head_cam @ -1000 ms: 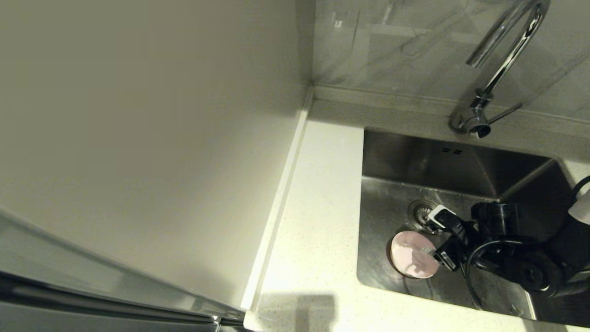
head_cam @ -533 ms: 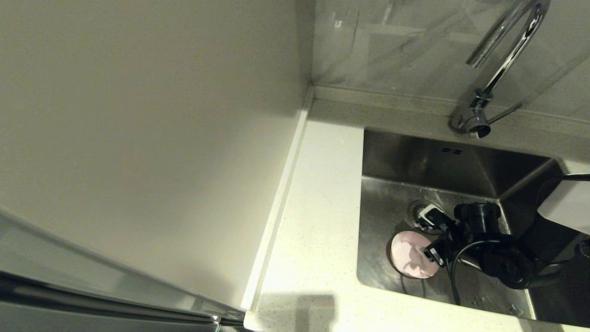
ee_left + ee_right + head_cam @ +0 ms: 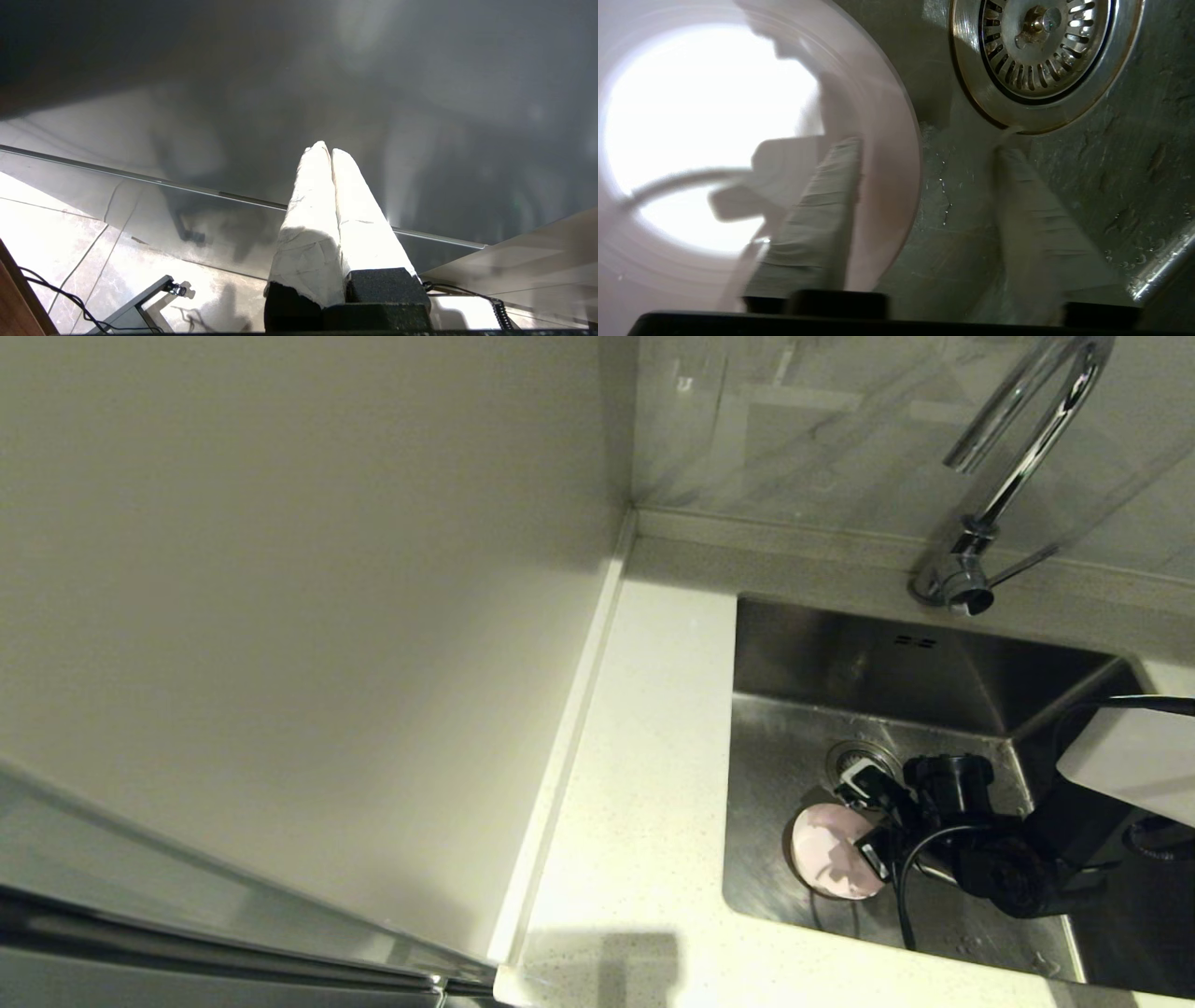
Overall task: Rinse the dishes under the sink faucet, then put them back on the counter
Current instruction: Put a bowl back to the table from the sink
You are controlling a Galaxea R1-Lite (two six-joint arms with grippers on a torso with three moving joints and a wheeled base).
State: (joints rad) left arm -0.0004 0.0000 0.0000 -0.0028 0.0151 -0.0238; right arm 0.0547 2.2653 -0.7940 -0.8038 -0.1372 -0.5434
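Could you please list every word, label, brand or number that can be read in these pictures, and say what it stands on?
None: no readable text shows in any view.
The pink dish, sink, drain strainer, faucet and counter bear no lettering.
The right gripper and left gripper show no labels either.

The faucet (image 3: 1013, 457) loses the top of its curve past the head view's upper edge. The right gripper (image 3: 864, 817) covers the pink dish's (image 3: 826, 859) near-drain rim (one finger blurred in the wrist view). The sink (image 3: 794, 644) runs off frame rightward.
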